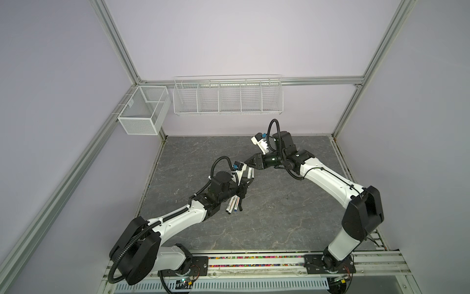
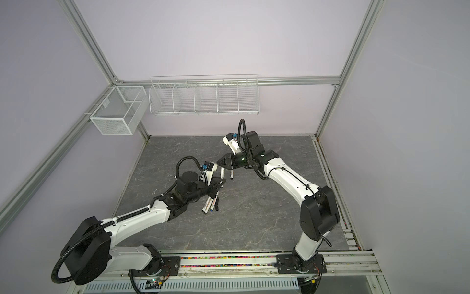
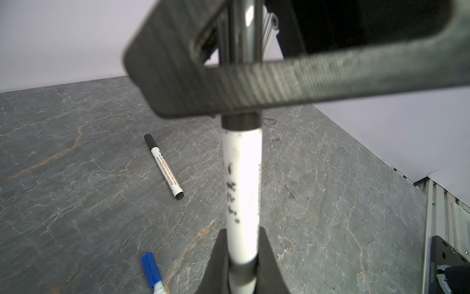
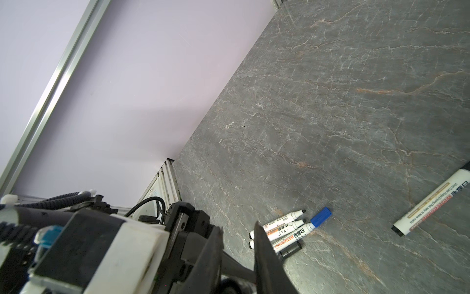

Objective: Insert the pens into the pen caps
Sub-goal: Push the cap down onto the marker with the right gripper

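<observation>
- Far left, off the table [image 1: 279,216]: mesh basket [image 1: 138,126] on the frame, with the wire rack [image 1: 229,101] on the back wall beside it. I see nothing in either.
- Left of centre on the table, a small cluster pokes out from under the left arm in both top views. It has two uncapped pens [image 4: 279,221] lying side by side with black tips bare. The blue-capped pen [image 4: 296,233] lies against them, its blue cap [image 4: 321,217] on.
- A loose cap [image 4: 290,250], black, lies just beside that cluster, on no pen.
- Left gripper [image 3: 243,254]: clamped on the held pen [image 3: 243,178], low on the white barrel, fingers pressed to both sides. The pen is off the table and points towards the right gripper.
- The far end of the held pen carries a black cap [image 3: 240,122], its lip against the white barrel. I cannot tell whether it is fully seated.
- Right gripper [image 2: 218,163]: meets the left one near table centre. In the left wrist view one of its fingers [image 3: 254,84] crosses in front of the black cap. The jaws stand close together, but I cannot tell whether they actually pinch the cap.
- Just right of the meeting point, one capped pen [image 3: 165,168] lies alone on the table, black cap on, apart from the cluster.
</observation>
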Controlling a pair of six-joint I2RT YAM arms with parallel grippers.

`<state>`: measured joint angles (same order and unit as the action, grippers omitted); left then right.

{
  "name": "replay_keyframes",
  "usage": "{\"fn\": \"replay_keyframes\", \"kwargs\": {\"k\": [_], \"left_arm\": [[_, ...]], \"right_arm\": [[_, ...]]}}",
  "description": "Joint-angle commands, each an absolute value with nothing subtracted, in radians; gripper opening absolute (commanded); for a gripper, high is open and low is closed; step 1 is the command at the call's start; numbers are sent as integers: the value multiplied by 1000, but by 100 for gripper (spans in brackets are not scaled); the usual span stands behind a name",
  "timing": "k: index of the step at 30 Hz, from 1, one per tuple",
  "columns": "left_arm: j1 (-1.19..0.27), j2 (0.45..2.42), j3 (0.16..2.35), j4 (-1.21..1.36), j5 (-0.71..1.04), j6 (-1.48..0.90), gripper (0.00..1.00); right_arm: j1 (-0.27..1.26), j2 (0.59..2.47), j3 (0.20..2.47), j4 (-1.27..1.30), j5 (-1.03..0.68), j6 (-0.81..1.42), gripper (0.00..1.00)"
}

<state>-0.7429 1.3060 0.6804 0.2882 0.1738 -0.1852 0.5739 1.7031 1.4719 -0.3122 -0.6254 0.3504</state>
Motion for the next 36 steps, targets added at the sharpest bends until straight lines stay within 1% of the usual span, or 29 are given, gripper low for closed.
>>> {"fn": "replay_keyframes", "kwargs": {"k": [1,4,9,13,16,21,23,26,31,36], "left_arm": [[-749,1299,665,317,177,-201,0],[-749,1295,670,335,169,-210,0],[-746,1281,699,431,116,-255,0],[-738,1305,767,486,62,-259,0],[-725,1332,813,538,16,-257,0],[-666,1356,859,612,-31,-274,0],[-630,1349,868,629,-31,-291,0],[-599,1326,883,625,-34,-257,0],[-573,1285,896,620,-55,-213,0],[-566,1259,896,618,-72,-186,0]], "right_arm": [[568,1698,1482,-293,-623,354,21],[568,1694,1467,-294,-624,351,13],[569,1681,1405,-305,-642,336,7],[590,1682,1366,-351,-693,287,7],[619,1689,1353,-425,-684,217,7],[623,1703,1311,-456,-693,191,7],[622,1709,1306,-464,-719,177,6],[617,1734,1308,-503,-772,154,7],[614,1788,1307,-574,-848,114,7],[613,1817,1291,-631,-873,94,7]]}}
